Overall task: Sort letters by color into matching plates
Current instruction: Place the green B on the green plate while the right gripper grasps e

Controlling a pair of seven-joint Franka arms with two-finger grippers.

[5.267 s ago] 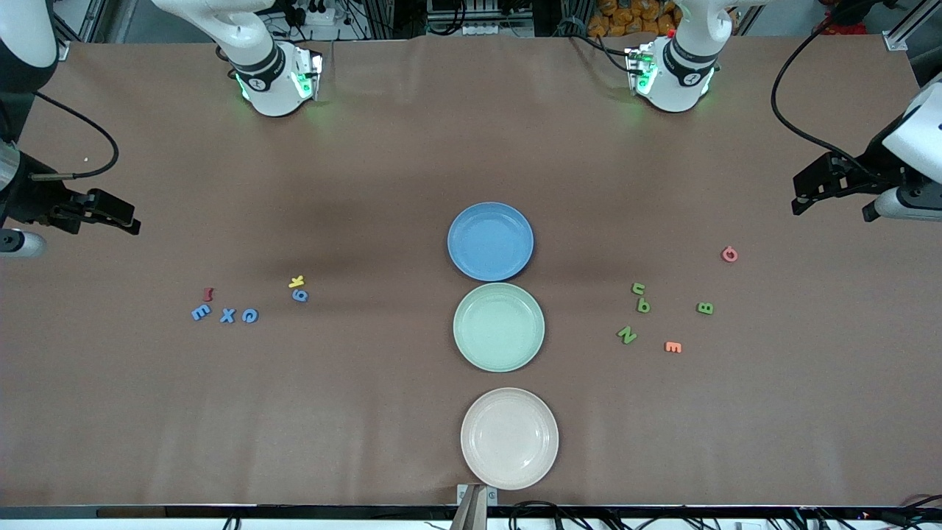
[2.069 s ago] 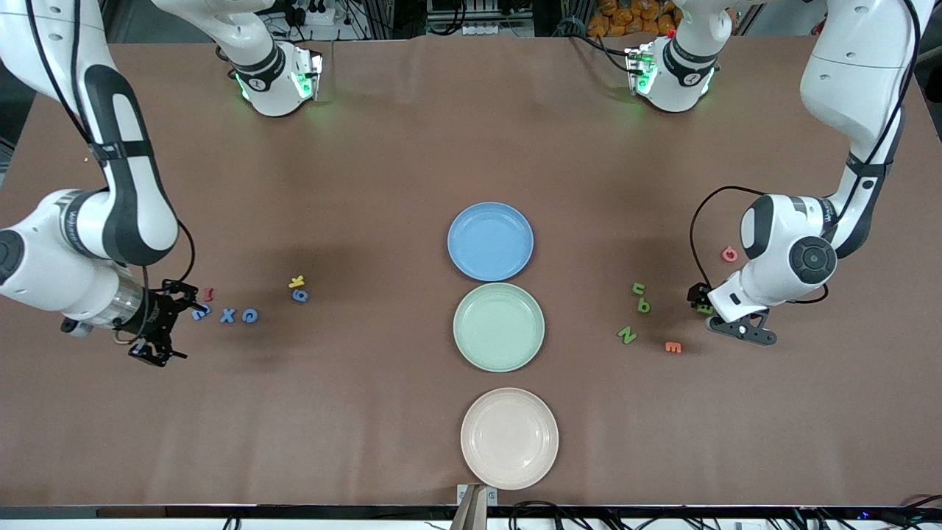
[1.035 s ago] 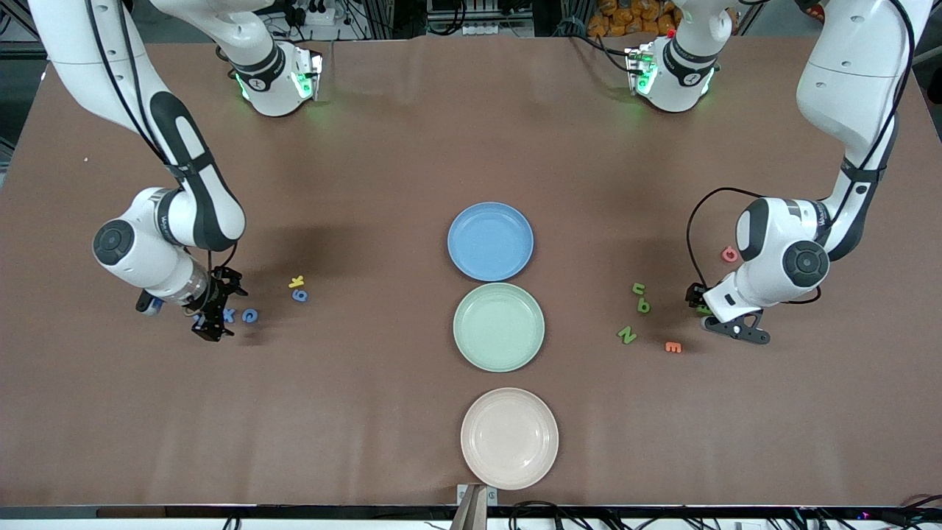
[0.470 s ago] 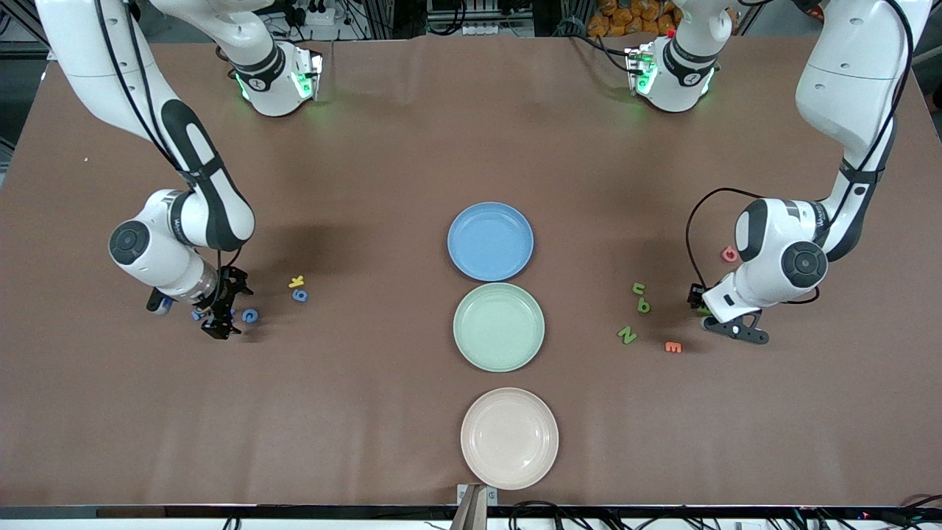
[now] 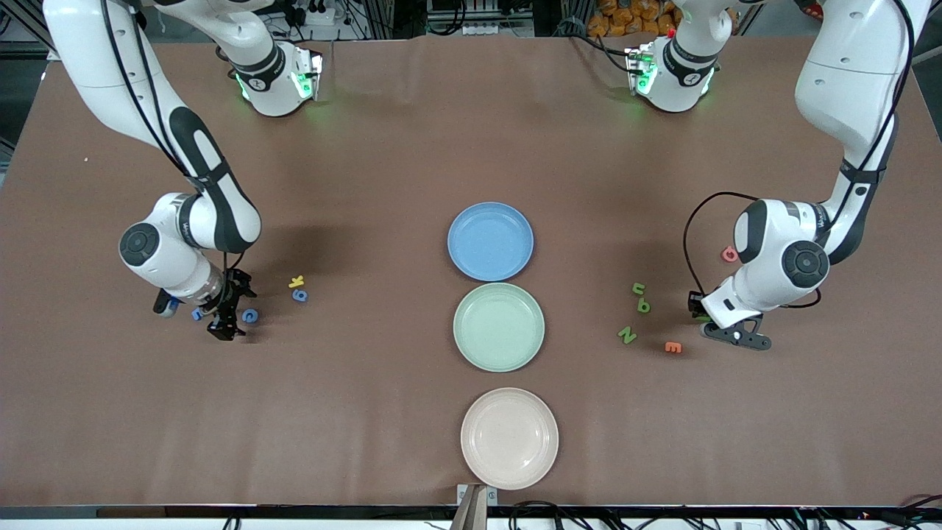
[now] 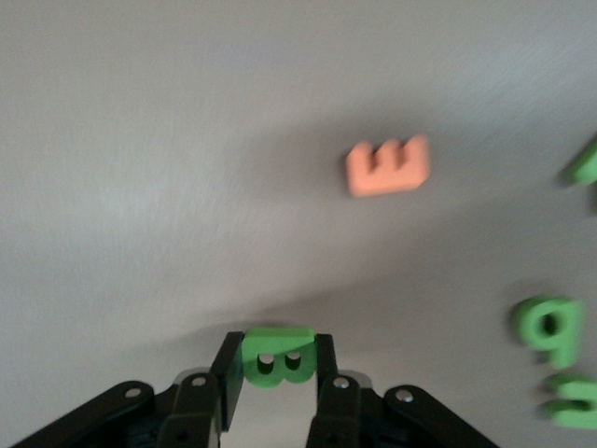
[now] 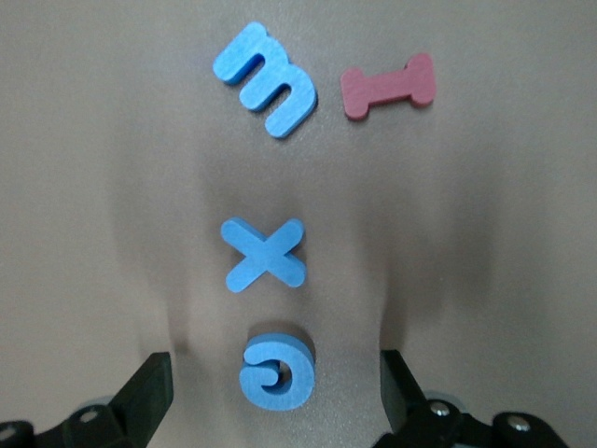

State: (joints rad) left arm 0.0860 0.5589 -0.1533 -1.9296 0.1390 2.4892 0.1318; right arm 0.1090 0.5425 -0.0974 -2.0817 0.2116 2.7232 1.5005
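At the left arm's end of the table, the left gripper (image 6: 277,373) pinches the green letter B (image 6: 276,356) between its fingers, with an orange E (image 6: 387,166) and a green q (image 6: 550,324) lying nearby. The right gripper (image 7: 275,392), fingers spread wide, sits low around the blue G (image 7: 276,371), near a blue X (image 7: 265,254), a blue E (image 7: 268,79) and a red I (image 7: 388,85). The blue plate (image 5: 490,241) and mint-green plate (image 5: 499,326) sit mid-table, both bare.
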